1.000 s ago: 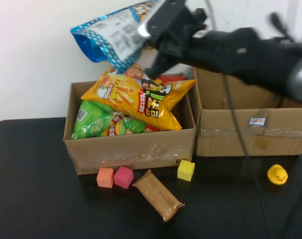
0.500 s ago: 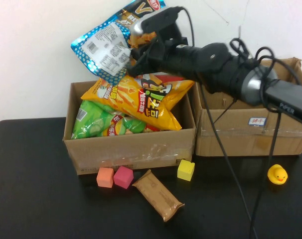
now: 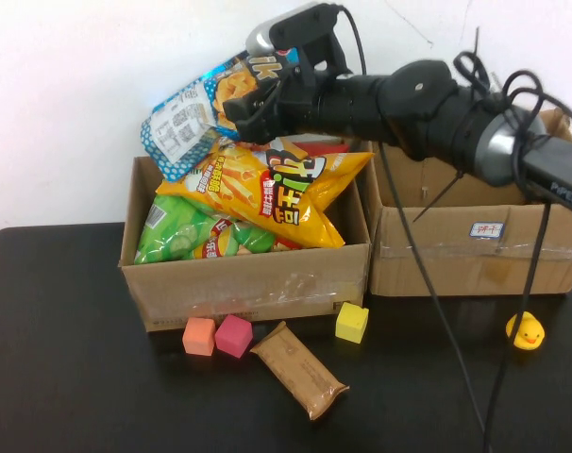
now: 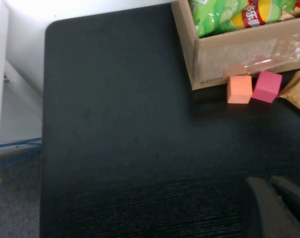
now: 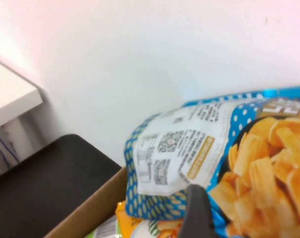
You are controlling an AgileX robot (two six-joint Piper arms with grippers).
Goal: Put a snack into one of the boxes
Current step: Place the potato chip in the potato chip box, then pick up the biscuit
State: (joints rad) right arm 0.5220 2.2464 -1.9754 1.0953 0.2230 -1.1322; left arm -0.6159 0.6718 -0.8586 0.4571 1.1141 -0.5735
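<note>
A: Chips first: where is the blue bag?
B: The blue chip bag (image 3: pixel 199 111) hangs above the back left corner of the left cardboard box (image 3: pixel 245 283), its lower edge just over the yellow snack bag (image 3: pixel 267 189) piled there.
A: What has it?
B: The right gripper (image 3: pixel 251 102), reaching in over that box, is clamped on the bag's edge; 1 dark finger (image 5: pixel 198 210) presses its printed face.
A: And the other arm?
B: The left gripper (image 4: pixel 275 201) sits high over the black table (image 3: pixel 69 368), well left of the box. Its fingers are shut.
A: Anything inside the box?
B: A green bag (image 3: pixel 187 234) lies under the yellow one.
</note>
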